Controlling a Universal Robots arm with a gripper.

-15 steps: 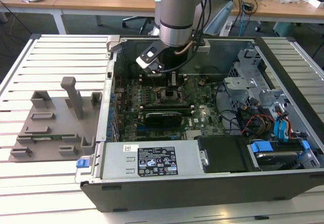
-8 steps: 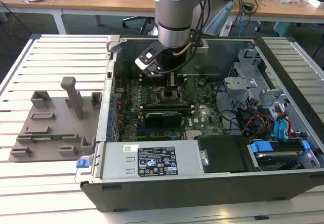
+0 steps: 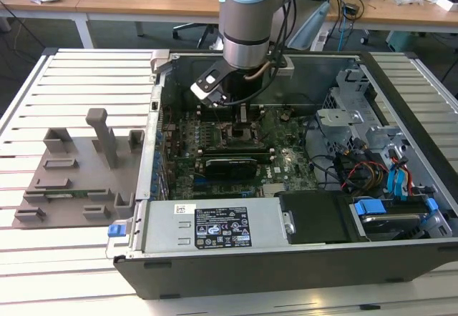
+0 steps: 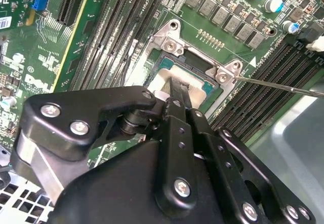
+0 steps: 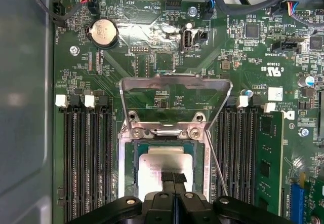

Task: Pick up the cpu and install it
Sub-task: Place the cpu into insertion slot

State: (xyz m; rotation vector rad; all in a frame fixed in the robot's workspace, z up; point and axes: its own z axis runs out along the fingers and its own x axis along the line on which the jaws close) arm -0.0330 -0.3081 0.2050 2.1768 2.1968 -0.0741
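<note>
Mid-frame in the exterior view, the empty hand (image 5: 173, 178), fingers together, touches the cpu (image 5: 152, 165): keep it flat in its socket (image 5: 125, 155).

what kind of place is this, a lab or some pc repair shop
Most likely a robotics lab or test workshop rather than a repair shop: an open computer case lies on a slatted metal table, a robot arm reaches down over its motherboard, and wooden desks stand behind.

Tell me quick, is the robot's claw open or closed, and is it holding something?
Gripper: shut, holding nothing; tips over the cpu lying in the socket.
</note>
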